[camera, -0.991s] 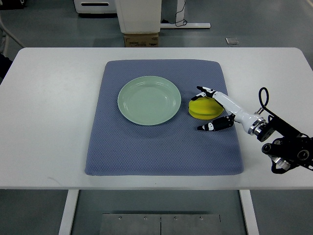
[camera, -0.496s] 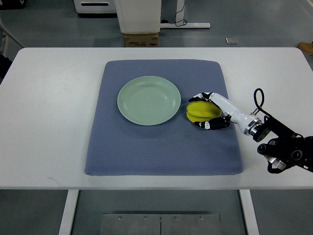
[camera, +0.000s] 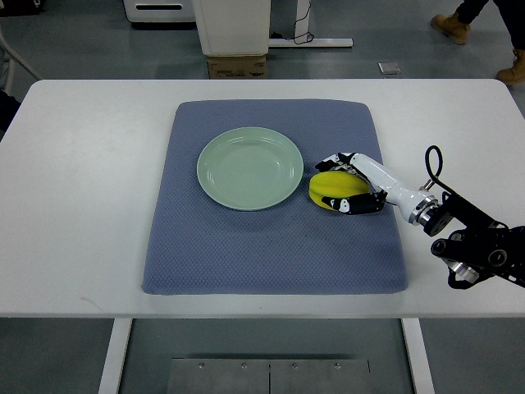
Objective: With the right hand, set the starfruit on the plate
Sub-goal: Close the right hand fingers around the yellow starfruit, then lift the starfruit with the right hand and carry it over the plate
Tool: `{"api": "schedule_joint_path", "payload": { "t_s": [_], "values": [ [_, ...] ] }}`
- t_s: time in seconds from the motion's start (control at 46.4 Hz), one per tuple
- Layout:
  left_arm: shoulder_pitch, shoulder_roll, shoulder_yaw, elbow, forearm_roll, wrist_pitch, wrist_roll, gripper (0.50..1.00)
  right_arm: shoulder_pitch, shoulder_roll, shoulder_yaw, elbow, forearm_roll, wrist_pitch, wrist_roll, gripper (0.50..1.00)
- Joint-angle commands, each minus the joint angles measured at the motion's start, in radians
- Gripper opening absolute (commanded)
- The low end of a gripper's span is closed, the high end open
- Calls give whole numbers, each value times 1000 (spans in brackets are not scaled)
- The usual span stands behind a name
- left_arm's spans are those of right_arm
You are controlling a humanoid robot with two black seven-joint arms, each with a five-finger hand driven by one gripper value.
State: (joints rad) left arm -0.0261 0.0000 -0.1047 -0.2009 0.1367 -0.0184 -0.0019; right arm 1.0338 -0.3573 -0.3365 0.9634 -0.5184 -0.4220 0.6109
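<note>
So the right hand [camera: 351,182], white with black fingertips, has its fingers curled round the yellow ridged starfruit [camera: 331,188], gripping it from the right side; part of the fruit sits hidden under the palm, and I can't tell whether it's off the cloth. Its long axis looks roughly left-right, free end poking out past the fingertips toward the pale green round plate [camera: 250,168], just beside the rim but not touching. Both sit on the blue-grey textured mat [camera: 246,246] on the white table [camera: 82,205]. No readable writing anywhere. Someone's brown boots [camera: 451,25] are cut off up top.
</note>
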Motion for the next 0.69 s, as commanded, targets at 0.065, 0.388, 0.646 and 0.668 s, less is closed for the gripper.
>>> {"api": "schedule_joint_path", "payload": {
  "t_s": [0.065, 0.388, 0.646, 0.668],
  "values": [
    [0, 0, 0, 0, 0, 0, 0, 1000, 2, -2, 7, 0, 32, 0, 0, 500],
    [0, 0, 0, 0, 0, 0, 0, 1000, 49, -22, 11, 0, 64, 5, 0, 500],
    [0, 0, 0, -2, 0, 0, 0, 1000, 133, -107, 11, 0, 72, 75, 0, 500],
    [0, 0, 0, 0, 0, 0, 0, 1000, 141, -115, 11, -2, 72, 81, 0, 500]
  ]
}}
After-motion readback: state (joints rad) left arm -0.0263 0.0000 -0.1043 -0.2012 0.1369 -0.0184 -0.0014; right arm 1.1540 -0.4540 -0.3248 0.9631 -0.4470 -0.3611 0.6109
